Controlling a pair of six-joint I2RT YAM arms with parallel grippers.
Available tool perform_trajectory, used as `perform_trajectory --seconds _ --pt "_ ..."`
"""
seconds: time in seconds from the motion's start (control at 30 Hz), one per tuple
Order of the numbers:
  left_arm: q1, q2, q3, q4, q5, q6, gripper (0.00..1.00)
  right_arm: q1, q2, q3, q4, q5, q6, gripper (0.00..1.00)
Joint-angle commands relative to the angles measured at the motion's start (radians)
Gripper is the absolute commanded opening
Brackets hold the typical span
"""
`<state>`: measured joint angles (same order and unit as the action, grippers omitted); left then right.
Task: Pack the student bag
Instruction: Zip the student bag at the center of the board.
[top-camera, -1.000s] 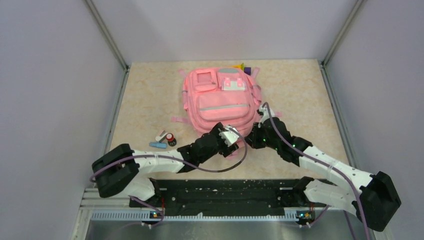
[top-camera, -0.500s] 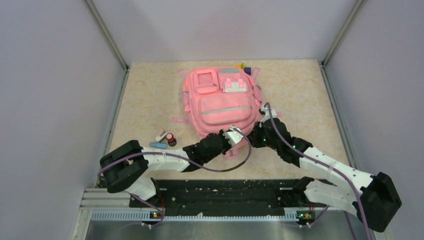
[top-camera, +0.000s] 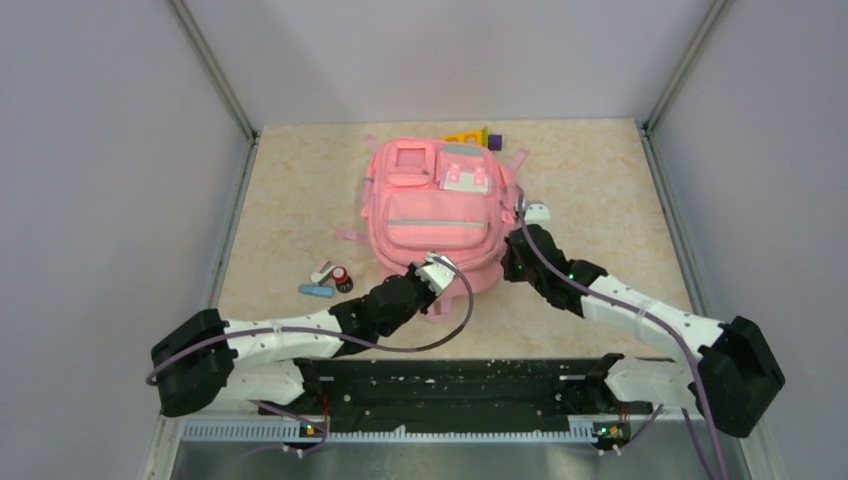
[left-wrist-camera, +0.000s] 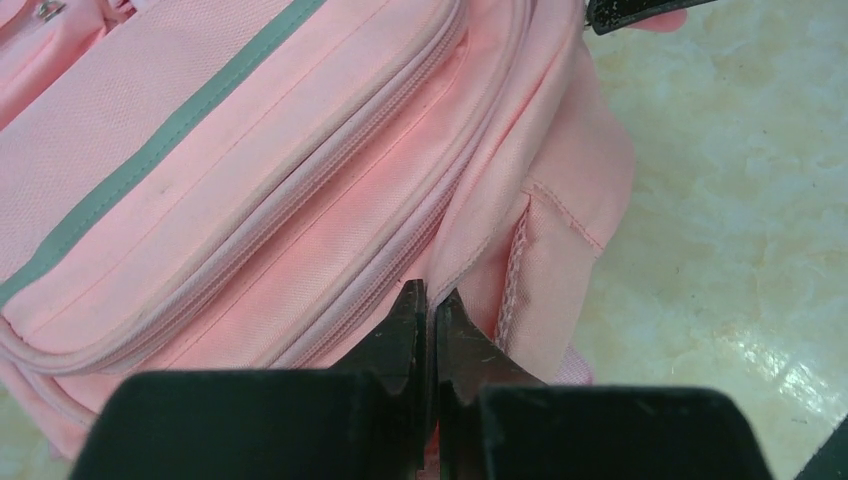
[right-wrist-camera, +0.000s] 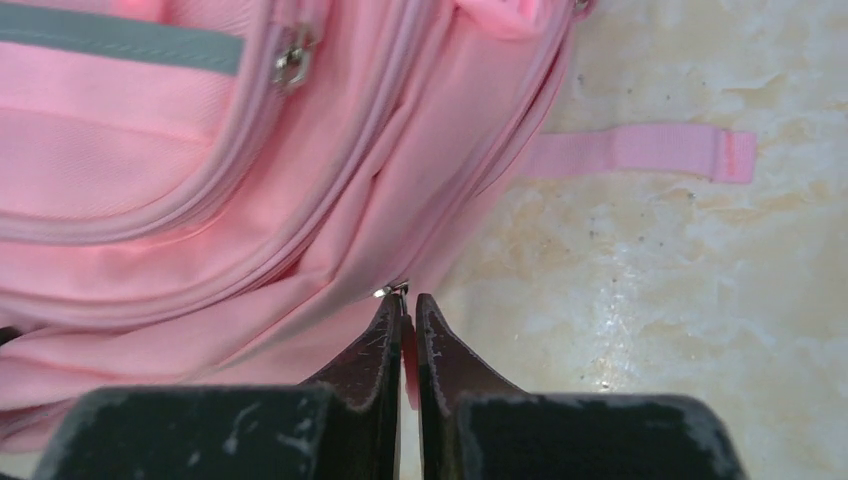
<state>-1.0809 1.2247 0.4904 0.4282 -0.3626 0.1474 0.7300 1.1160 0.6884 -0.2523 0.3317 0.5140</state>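
The left gripper pinches fabric of the student bag at its 6 o'clock edge, while the right gripper, fingers pressed together, nips a zipper pull near 4 o'clock.

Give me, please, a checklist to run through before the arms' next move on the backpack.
1. Left gripper shut on fabric of the student bag, beside a zip: ok.
2. Right gripper shut on the metal zip pull: ok.
3. Bag opening visible for packing: not ok, zips look closed.
4. Small items packed: not ok, they lie on the table left of the bag.
5. Loose strap clear of both grippers: ok.
6. What the coloured pieces behind the bag are: cannot tell.
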Motion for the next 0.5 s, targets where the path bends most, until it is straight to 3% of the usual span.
perform_trajectory --seconds 0.0,0.23,0.47 --pt "0.009 -0.156 -0.011 -0.104 -0.122 -0.067 0.00 -0.031 0.066 0.042 0.010 0.169 -0.049 0.00" --pt "0.010 -0.384 -0.036 -0.282 -0.211 -0.076 0.00 -0.075 0.136 0.072 0.074 0.184 -0.076 0.00" --pt "0.011 -0.558 -0.073 -0.293 -0.210 -0.079 0.00 -0.139 0.219 0.088 0.160 0.168 -0.094 0.00"
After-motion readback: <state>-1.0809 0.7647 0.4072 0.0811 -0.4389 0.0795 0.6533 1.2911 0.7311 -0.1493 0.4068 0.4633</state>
